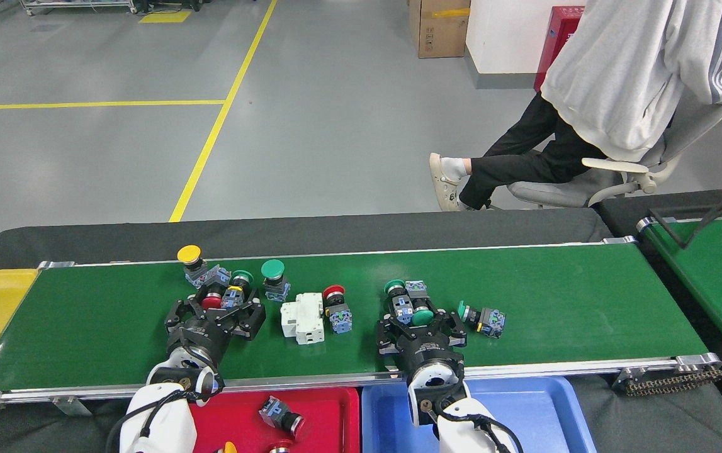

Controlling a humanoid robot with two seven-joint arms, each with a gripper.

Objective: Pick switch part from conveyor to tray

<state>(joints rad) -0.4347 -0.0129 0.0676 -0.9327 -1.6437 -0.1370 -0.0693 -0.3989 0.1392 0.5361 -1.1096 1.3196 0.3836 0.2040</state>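
Green-capped switch part (pixel 422 316) between right jaws (pixel 422 319), cap toward robot, lengthwise across conveyor (pixel 587 296)

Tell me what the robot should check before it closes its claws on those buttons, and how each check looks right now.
1. Left gripper open around a part: ok, its fingers stand either side of the red-capped switch.
2. Right gripper open around a part: no, its fingers are already closing on the green-capped switch.
3. Only one part between the fingers: cannot tell; other switches crowd against both targets.
4. Room in the red tray: ok, bare floor shows beside the switch already in it.
5. Room in the blue tray: ok, no parts show in it.
6. Person away from the conveyor: ok, seated beyond its far side.
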